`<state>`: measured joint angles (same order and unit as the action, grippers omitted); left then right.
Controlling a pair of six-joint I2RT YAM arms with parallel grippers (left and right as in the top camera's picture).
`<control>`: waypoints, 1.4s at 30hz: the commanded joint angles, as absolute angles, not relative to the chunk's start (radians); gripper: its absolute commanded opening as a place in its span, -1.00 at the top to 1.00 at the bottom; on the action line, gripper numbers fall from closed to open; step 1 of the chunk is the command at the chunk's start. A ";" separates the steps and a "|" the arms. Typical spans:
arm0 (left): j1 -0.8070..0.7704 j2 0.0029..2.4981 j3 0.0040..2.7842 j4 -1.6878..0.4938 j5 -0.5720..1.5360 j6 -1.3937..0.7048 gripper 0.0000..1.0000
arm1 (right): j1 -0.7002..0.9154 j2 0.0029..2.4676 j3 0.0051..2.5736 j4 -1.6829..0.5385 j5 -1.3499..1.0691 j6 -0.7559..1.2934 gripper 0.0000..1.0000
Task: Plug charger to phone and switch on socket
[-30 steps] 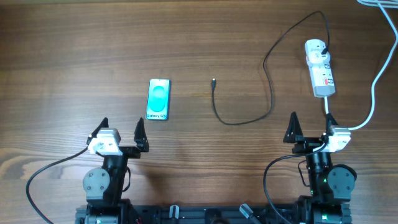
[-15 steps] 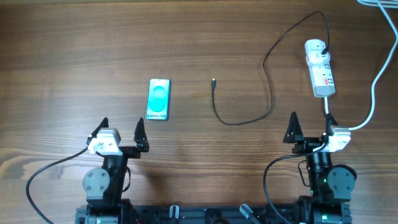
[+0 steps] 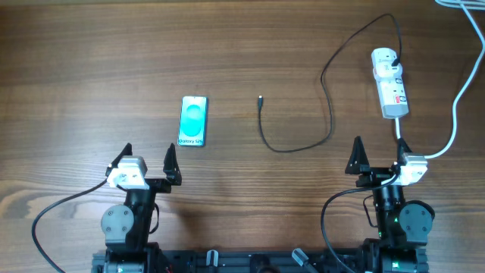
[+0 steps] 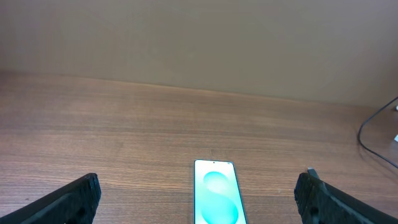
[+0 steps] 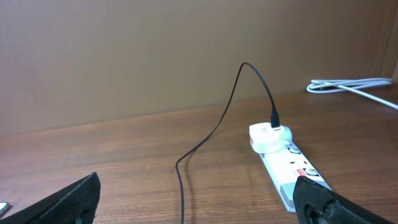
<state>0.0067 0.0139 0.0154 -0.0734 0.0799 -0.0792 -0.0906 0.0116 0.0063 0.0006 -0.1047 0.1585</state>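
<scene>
Left gripper (image 3: 148,152) and right gripper (image 3: 377,145) both spread wide, holding nothing. Phone (image 3: 193,120), "Galaxy" lettering at its near end, lies just ahead of left gripper. Charger (image 3: 286,151) trails loose to red-marked socket (image 3: 389,83) ahead of right gripper.

One phone (image 3: 193,120), one charger (image 3: 331,121), one socket (image 3: 389,83), two pincers (image 3: 148,152) (image 3: 377,144)

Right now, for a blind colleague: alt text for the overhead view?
A teal-screened phone lies unplugged on a wooden table; the black charger loops from the white socket at right, its tip short of the phone. Both arms' jaws stand open, empty.
</scene>
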 commanded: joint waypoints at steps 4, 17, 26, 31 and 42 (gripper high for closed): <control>0.004 0.005 0.006 -0.071 0.056 -0.060 -1.00 | -0.098 0.007 0.005 0.006 -0.112 0.150 -0.99; 0.004 0.065 0.192 -0.237 0.168 -0.145 -1.00 | -0.098 0.007 0.005 0.006 -0.112 0.150 -0.99; 0.004 0.494 0.638 -0.530 0.168 -0.135 -1.00 | -0.098 0.007 0.005 0.006 -0.112 0.150 -0.99; -0.016 0.736 0.906 -0.663 0.228 -0.135 -1.00 | -0.098 0.007 0.005 0.006 -0.112 0.150 -0.99; -0.173 1.180 1.125 -0.776 0.032 -0.052 -1.00 | -0.098 0.007 0.005 0.006 -0.112 0.150 -0.99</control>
<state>-0.1696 1.1149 1.1126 -0.7746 0.0795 -0.0788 -0.0906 0.0120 0.0063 0.0002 -0.1047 0.1585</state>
